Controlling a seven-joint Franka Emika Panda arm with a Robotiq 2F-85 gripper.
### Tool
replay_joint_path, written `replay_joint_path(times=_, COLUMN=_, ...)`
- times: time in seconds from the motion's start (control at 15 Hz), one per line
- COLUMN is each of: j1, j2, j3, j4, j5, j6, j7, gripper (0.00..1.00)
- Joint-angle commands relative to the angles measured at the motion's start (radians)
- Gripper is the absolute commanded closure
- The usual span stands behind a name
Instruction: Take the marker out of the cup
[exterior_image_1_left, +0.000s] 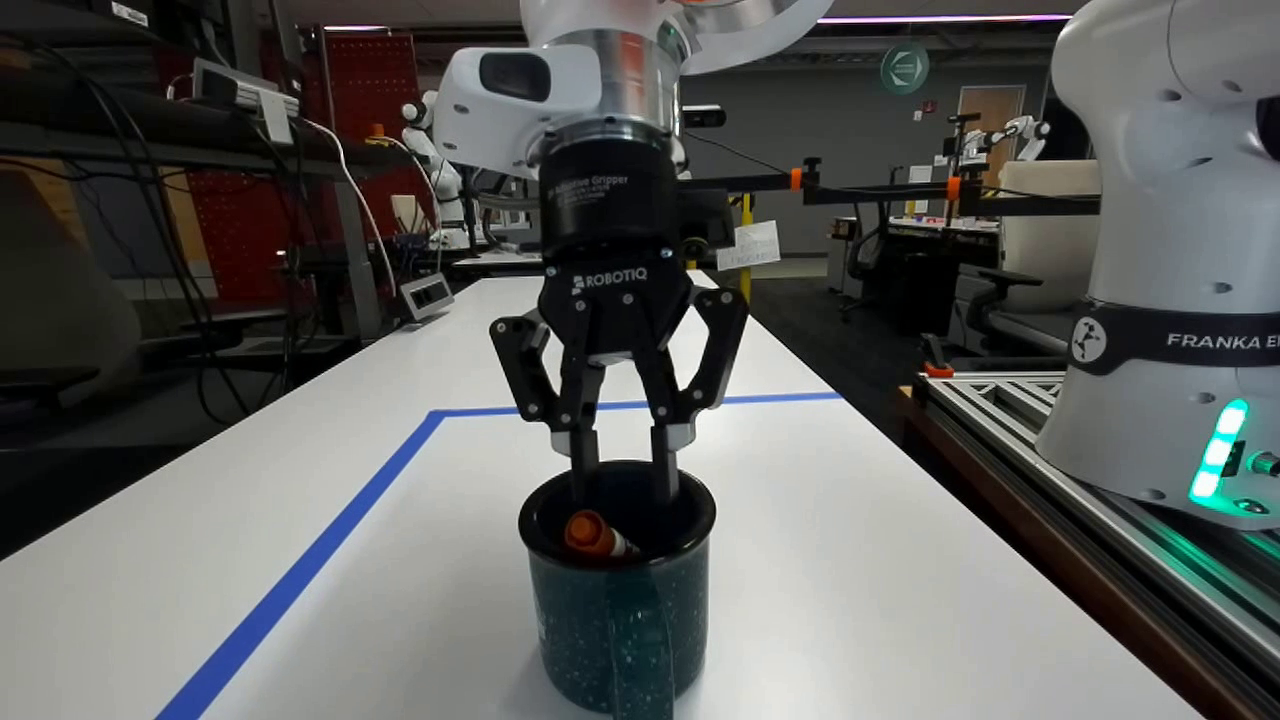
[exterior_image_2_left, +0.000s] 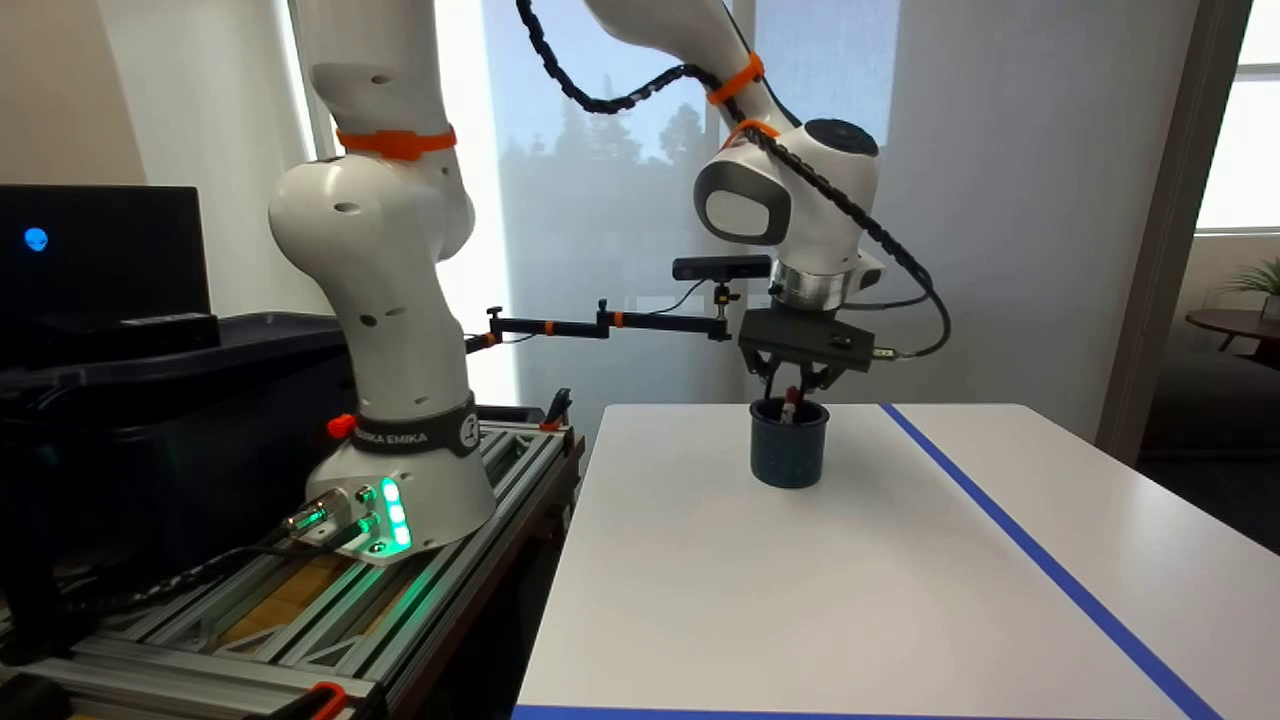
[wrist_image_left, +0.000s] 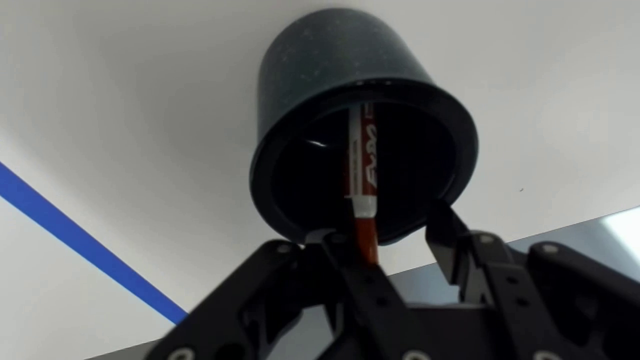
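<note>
By the look of things the task is at the approach: the marker (wrist_image_left: 362, 167) is inside the cup (exterior_image_2_left: 787, 452), tilted, with its orange cap (exterior_image_1_left: 589, 534) uppermost, and the cup stands upright on the worktop (exterior_image_1_left: 830, 560). The fingers (exterior_image_1_left: 664, 462) are spread over the cup's mouth with nothing pinched between them. The removal itself is not yet done; what is left, judging from here, is to bring the cap between the fingers, close on it, and draw the marker up clear of the rim. In the wrist view the cap overlaps one of the fingers instead of showing in the gap, so a sideways shift may be needed first. How deep the tips reach is hard to make out: they fade into the cup's dark mouth in both exterior views, and whether they touch the marker cannot be told. The marker's lower end is hidden by the cup's wall, and the handle's (exterior_image_1_left: 641, 640) foot is cut off in an exterior view.
</note>
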Motion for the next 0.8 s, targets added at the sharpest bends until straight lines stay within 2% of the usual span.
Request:
replay_joint_path(times=0.0, j1=0.005, j2=-0.045, j3=0.004, j4=-0.036, j5=-0.001, j6=0.020, j7=0.000, gripper=0.60)
replay_joint_path(times=0.27, j1=0.003, j2=-0.033, j3=0.002, j4=-0.031, j5=0.010, j6=0.041, j7=-0.013, gripper=0.61)
replay_joint_path(times=0.47, j1=0.003, j2=-0.011, j3=0.004, j4=-0.021, j5=0.035, j6=0.068, j7=-0.040, gripper=0.58)
replay_joint_path(times=0.73, j1=0.005, j2=0.018, j3=0.011, j4=-0.011, j5=0.070, j6=0.089, j7=-0.070, gripper=0.60)
